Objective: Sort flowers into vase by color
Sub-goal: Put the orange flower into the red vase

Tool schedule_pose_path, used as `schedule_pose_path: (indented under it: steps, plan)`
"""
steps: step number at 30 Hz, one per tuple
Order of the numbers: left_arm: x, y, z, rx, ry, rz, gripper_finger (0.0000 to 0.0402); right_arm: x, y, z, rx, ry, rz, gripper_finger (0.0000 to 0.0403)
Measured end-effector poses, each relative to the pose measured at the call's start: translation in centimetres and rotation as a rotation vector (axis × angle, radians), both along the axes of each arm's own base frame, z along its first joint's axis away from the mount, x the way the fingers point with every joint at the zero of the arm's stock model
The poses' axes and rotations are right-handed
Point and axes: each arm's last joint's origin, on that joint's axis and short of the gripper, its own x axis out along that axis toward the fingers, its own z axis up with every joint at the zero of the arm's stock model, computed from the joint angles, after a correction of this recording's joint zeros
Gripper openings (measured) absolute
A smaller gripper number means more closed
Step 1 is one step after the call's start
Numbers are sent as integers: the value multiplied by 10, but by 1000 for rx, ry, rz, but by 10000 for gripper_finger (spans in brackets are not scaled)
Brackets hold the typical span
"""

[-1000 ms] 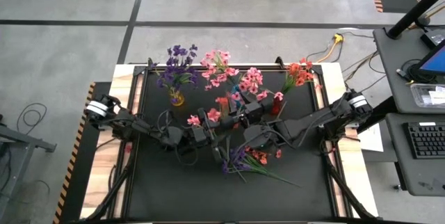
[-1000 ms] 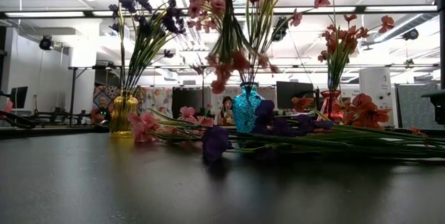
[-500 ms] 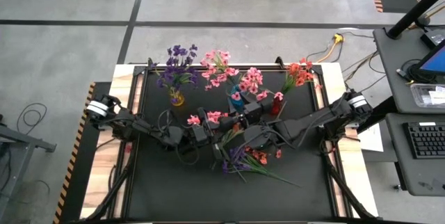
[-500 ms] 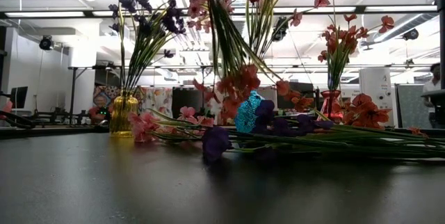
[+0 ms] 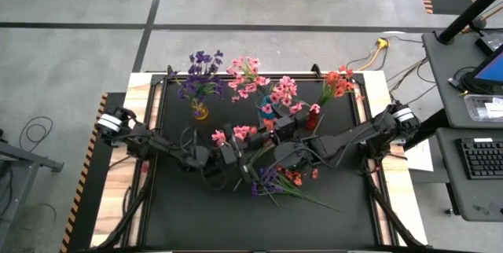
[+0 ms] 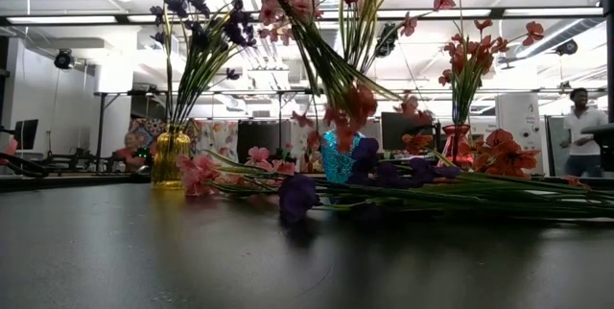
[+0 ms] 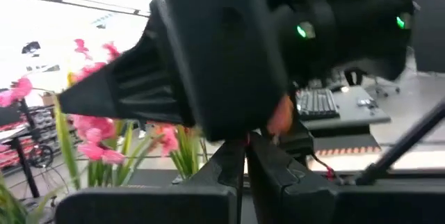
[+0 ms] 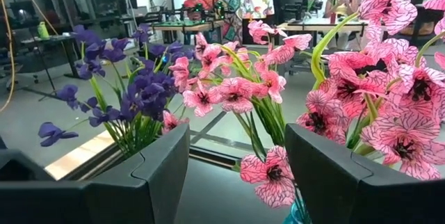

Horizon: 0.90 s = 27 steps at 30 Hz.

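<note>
Presses left gripper (image 7: 245, 165) fully together over mid-table; cannot tell whether any stem sits inside. Hangs a coral-red sprig (image 6: 347, 107) close by it, blossoms down, stem slanting, near the blue vase (image 6: 336, 163). Spreads right gripper (image 8: 236, 130) wide and empty, facing pink flowers (image 8: 229, 92) close ahead, purple flowers (image 8: 142, 92) to one side. Shows loose sprigs (image 5: 279, 181) flat on the table beside both grippers.

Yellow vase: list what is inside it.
The yellow vase holds purple flowers on green stems. The stem ends inside the tinted glass cannot be made out.
</note>
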Motion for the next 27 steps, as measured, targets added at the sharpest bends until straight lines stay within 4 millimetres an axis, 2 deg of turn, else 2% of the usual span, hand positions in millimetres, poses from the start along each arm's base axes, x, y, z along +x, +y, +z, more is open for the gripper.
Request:
schedule_pose_path:
  steps: [6, 13, 23, 27]
  plan:
    - [-1, 0, -2, 5, 37, 74, 0, 0, 0, 0, 1, -2, 0, 228]
    - [-2, -5, -6, -12, 67, 66, 0, 0, 0, 0, -1, 1, 0, 228]
    - [-14, -40, -17, 59, 188, -29, 0, 0, 0, 0, -6, 11, 1, 228]
    - [-20, -49, -13, 65, 201, 101, 0, 0, 0, 0, -6, 11, 1, 228]
